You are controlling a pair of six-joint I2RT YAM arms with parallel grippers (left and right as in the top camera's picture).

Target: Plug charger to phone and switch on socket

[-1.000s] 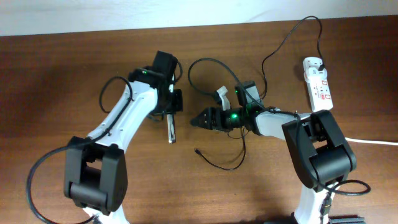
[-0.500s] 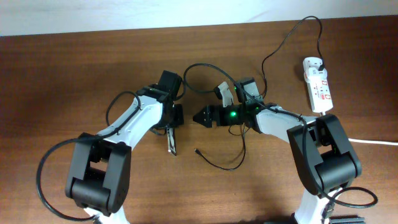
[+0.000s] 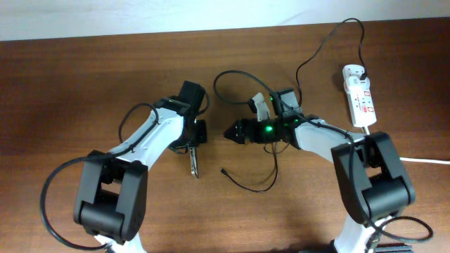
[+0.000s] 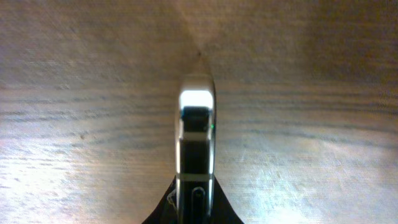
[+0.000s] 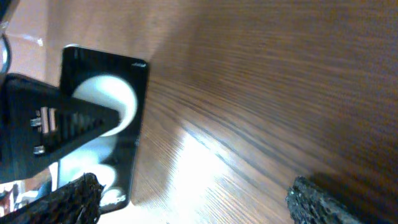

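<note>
On the tabletop (image 3: 70,84), well right of the phone (image 3: 193,165): socket (image 3: 360,95), its switch a later job. Hold the phone steady on its long edge in the left gripper (image 3: 192,149), shut tight on its faces. Bring the right gripper (image 3: 228,133), spread wide and empty just right of the phone, down onto the charger (image 3: 253,189) tip lying near the phone. Thin black slab, silvery rim, two white round spots on the face.

even overhead light, soft wrist views, glare on table (image 4: 62,155)
</note>
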